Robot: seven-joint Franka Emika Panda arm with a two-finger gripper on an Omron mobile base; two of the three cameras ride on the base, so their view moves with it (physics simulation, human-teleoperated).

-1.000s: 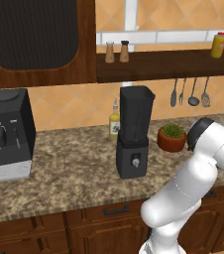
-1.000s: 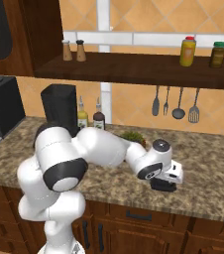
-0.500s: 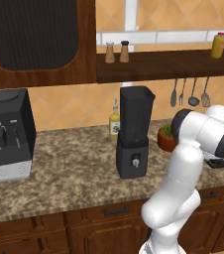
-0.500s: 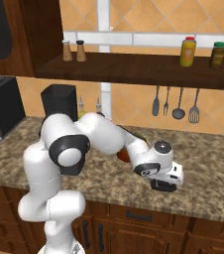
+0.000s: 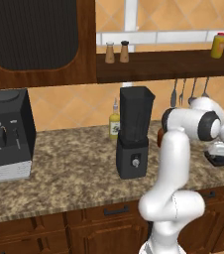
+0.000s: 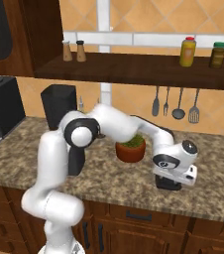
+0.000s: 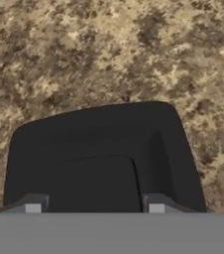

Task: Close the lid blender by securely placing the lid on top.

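The blender (image 5: 135, 133) stands mid-counter, its tall dark jar open-topped on a dark grey base with a small knob; from the right base view its jar (image 6: 58, 103) rises behind my arm. The lid (image 6: 167, 184), a flat black squarish cap, lies on the granite near the counter's front edge, to the blender's right. My gripper (image 6: 173, 177) hangs directly over the lid (image 5: 219, 159), very close to it. In the hand view the lid (image 7: 104, 149) spreads wide, and my gripper (image 7: 94, 208) is open, its fingertips (image 7: 32, 207) either side of the lid's raised centre.
A potted plant (image 6: 131, 148) sits just behind the lid, close to my forearm. A black-and-silver coffee machine (image 5: 7, 134) stands at the far left, a yellow bottle (image 5: 114, 121) behind the blender. Utensils (image 6: 176, 101) hang under the shelf (image 6: 134, 67) with jars.
My arm has unfolded and its elbow has swung up and left, while the hand has shifted slightly right and settled lower over the lid. The lid has also shifted slightly right; the blender has stayed put.
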